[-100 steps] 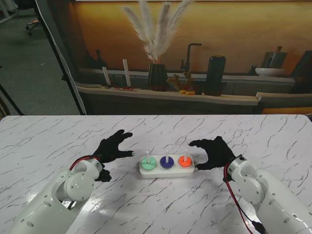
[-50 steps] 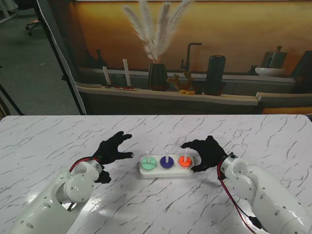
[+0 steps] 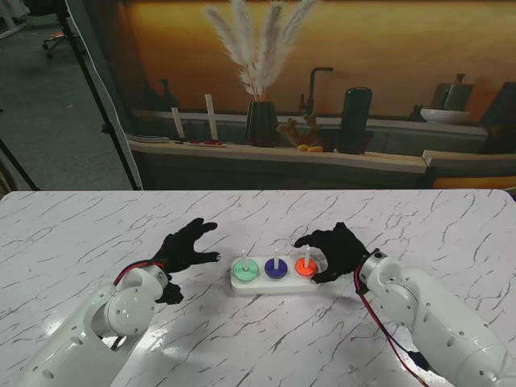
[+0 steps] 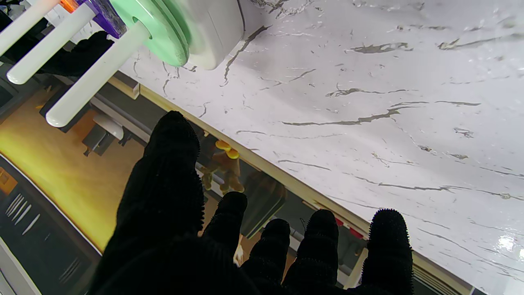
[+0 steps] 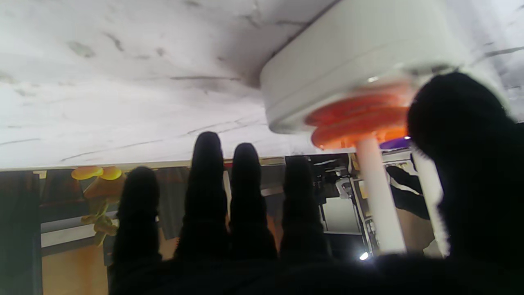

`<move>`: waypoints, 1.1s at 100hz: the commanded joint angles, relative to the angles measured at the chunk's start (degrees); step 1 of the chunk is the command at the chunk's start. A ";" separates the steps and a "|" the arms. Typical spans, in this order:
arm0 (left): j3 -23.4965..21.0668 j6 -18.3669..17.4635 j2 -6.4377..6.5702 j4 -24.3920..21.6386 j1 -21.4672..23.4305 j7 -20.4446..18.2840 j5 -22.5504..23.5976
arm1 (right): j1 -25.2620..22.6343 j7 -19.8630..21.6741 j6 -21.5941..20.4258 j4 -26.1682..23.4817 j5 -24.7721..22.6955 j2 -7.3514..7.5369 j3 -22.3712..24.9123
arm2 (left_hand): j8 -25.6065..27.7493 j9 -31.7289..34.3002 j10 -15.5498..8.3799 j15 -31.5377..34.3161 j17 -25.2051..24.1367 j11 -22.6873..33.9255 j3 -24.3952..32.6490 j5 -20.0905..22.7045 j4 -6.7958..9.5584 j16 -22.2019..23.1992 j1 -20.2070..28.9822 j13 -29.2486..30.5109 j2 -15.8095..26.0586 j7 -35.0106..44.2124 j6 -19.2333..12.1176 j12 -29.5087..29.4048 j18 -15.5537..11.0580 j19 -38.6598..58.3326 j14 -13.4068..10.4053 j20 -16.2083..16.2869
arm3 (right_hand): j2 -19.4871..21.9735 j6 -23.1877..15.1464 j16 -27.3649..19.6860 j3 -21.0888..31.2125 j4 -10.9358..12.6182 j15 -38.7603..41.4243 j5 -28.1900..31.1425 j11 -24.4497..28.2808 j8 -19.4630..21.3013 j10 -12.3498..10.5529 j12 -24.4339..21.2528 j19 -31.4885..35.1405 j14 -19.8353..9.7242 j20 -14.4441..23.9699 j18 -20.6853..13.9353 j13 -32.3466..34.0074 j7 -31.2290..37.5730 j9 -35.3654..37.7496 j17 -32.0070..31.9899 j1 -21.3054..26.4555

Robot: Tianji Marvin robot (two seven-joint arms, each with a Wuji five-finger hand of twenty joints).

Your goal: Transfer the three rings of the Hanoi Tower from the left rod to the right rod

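Two white robot arms rise from the near corners of a white marble-patterned table point(image 3: 81, 234), each ending in a black-gloved five-finger hand. The left hand point(image 3: 187, 247) hovers to the left of the Hanoi Tower base point(image 3: 276, 281), apart from it, fingers spread and holding nothing; its wrist camera shows the fingertips point(image 4: 387, 229) fanned over bare table top. The right hand point(image 3: 333, 251) sits at the right end of the base, its fingers curled around the space by the right rod point(image 3: 306, 258), with the thumb point(image 5: 458, 123) close beside the orange ring point(image 3: 305, 266). Whether any finger touches that ring cannot be told; the hand grips nothing and its fingers are apart.

On the white oblong base each of three white rods carries one ring: a green ring point(image 3: 244, 268) on the left rod point(image 3: 243, 260), a purple ring point(image 3: 276, 268) on the middle rod point(image 3: 276, 259), and the orange ring on the right rod. All three rings lie flat at the foot of their rods.

Beyond the table's far edge runs a low shelf point(image 3: 282, 153) bearing a dark vase of pampas grass point(image 3: 260, 48), a black cylinder point(image 3: 355, 121) and small ornaments, against an orange wall.
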 commanded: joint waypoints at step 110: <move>-0.01 -0.56 -0.39 0.06 0.42 -1.17 -1.61 | 0.05 -1.26 -0.48 0.84 -0.82 -0.38 -2.28 | -0.74 1.20 -1.15 -0.39 -1.13 0.20 -1.71 -0.81 -1.74 0.66 -0.57 0.21 2.71 0.30 -1.58 1.03 0.01 -0.36 -1.03 -0.67 | 3.12 -5.48 -2.08 8.15 2.96 -0.94 8.40 -2.02 2.18 -7.25 -3.56 2.99 -2.51 -0.03 3.22 10.31 6.46 16.73 2.07 12.36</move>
